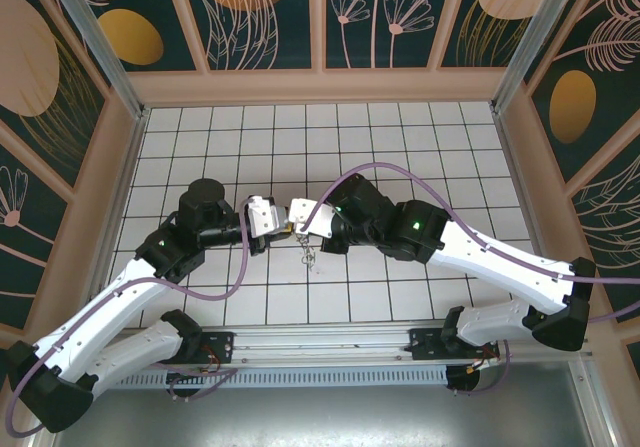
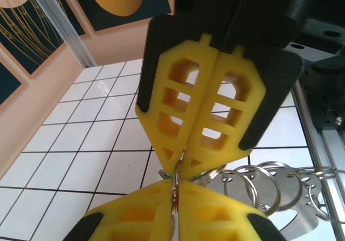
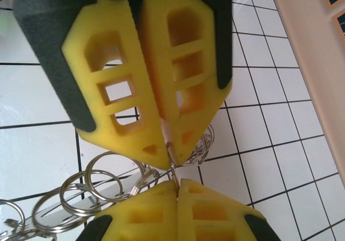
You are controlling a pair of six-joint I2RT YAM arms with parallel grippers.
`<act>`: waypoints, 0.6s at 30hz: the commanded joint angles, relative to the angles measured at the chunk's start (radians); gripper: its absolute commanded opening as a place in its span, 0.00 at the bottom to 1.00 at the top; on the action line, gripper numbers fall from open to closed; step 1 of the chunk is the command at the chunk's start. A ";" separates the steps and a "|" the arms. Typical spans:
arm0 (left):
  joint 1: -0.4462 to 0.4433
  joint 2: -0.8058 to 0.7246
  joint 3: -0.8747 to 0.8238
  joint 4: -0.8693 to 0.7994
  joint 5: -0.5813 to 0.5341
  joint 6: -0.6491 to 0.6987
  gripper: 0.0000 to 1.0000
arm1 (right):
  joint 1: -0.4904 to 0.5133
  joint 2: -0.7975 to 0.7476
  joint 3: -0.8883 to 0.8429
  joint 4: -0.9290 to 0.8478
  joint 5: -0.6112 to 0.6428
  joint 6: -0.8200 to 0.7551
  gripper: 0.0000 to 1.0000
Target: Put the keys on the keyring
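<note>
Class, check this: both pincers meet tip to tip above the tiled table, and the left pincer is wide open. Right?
No. The left pincer is shut, its yellow fingers pressed together on thin metal of the keyring, as the left wrist view shows. It does meet the right pincer tip to tip above the tiled table.

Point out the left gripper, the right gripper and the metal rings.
left gripper [image 2: 181,158], left wrist view, between its fingertips.
right gripper [image 3: 169,151], right wrist view, between its fingertips.
metal rings [image 2: 278,193], left wrist view, one ring's rim.
</note>
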 commanded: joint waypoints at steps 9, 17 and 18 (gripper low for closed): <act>-0.005 -0.032 -0.032 0.114 0.021 -0.071 0.00 | 0.002 -0.074 -0.030 0.146 -0.059 0.000 0.00; -0.005 -0.115 -0.130 0.430 0.127 -0.295 0.00 | 0.005 -0.140 -0.099 0.227 -0.168 0.000 0.00; -0.004 -0.120 -0.134 0.442 0.126 -0.302 0.00 | 0.005 -0.145 -0.106 0.235 -0.173 0.000 0.01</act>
